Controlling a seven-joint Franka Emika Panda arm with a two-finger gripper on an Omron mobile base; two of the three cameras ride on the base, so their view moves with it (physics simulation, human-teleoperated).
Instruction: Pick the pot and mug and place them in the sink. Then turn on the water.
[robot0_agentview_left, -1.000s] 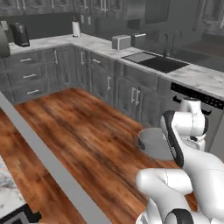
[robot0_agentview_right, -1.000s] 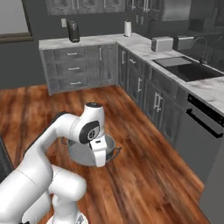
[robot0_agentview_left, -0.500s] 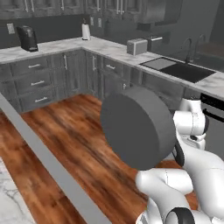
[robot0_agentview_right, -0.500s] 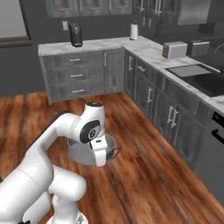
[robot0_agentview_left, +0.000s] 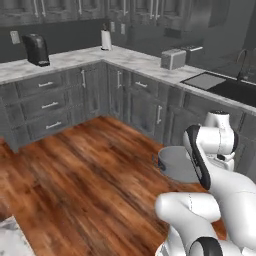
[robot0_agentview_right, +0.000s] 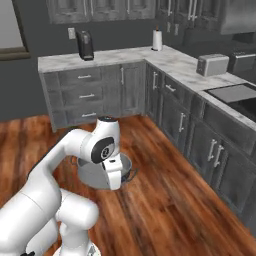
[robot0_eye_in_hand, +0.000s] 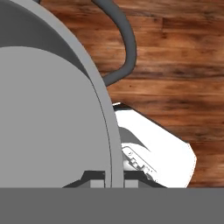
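Arm folded low – claw (robot0_eye_in_hand: 107, 175) clamps pot (robot0_eye_in_hand: 48, 109) rim

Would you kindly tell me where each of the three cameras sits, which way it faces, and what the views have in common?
Left base view: behind the arm on its left, facing forward and down at the cabinets, the toaster and the sink; white arm at lower right, carrying the pot.
Right base view: behind on the right, facing the corner counter; arm at lower left.
Hand view: on the hand, looking along the gripper, jaws shut on the pot's rim, over the wood floor.
Shared: the pot in all three; toaster and coffee maker in both base views.
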